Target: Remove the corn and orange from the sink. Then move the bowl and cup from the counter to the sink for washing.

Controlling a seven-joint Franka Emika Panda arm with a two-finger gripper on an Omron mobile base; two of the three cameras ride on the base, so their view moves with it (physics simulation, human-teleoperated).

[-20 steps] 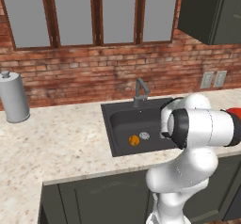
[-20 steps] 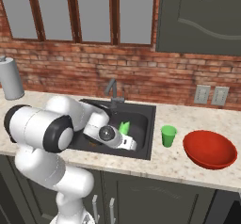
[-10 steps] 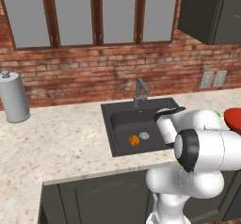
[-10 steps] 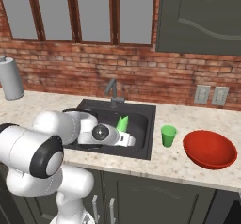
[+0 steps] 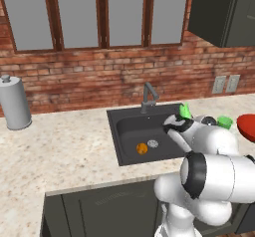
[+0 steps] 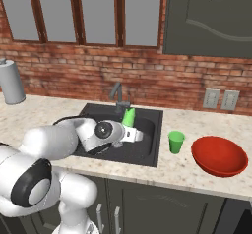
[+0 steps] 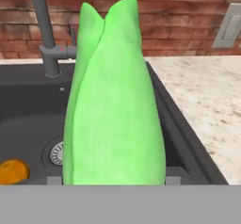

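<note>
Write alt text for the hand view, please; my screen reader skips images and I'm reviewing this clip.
A bright green corn in its husk stands upright in the jaws, close to the camera, above the dark sink. Behind it are the grey faucet and brick wall, with the orange beside the silver drain at lower left and speckled counter to the right.

A matt charcoal sink with a bright metal drain sits in a speckled, stone-look surface below a rough red brick wall. The corn shows a smooth, leafy green husk; the orange looks faintly glossy. A plastic-looking green cup, a smooth red bowl and a brushed-metal canister complete the scene.
</note>
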